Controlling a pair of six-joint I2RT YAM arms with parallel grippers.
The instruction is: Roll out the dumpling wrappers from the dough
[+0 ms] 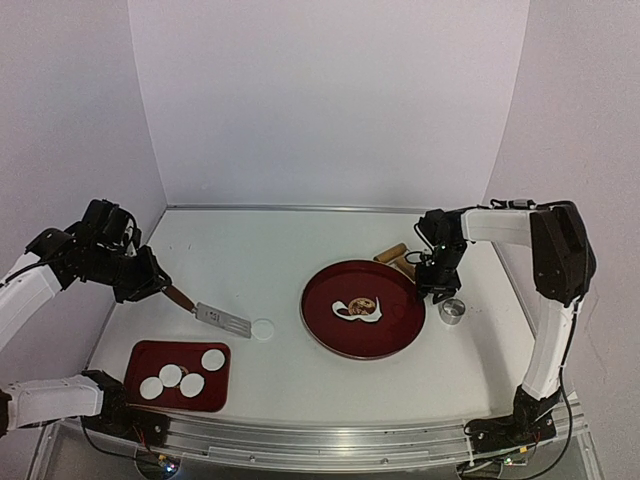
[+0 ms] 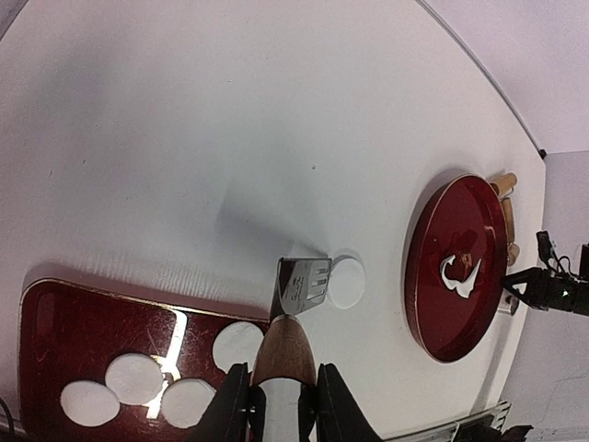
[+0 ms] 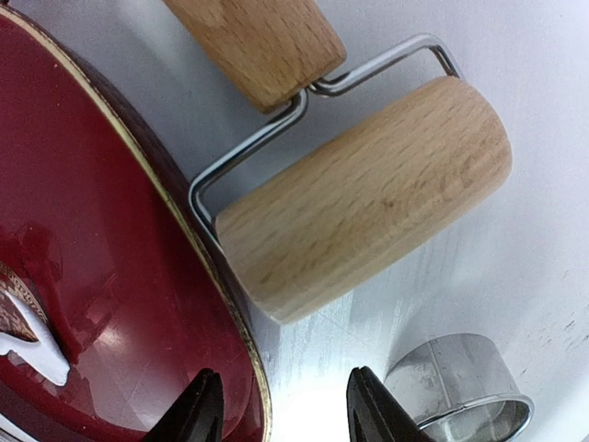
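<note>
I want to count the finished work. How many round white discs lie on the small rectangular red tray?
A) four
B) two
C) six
A: four discs lie on the tray, while a fifth disc lies on the table beside the spatula.

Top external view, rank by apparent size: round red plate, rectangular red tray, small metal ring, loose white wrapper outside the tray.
1. Round dark-red plate
2. Rectangular red tray
3. Small metal ring and loose round white dumpling wrapper: these look about alike, so not ranked.
</note>
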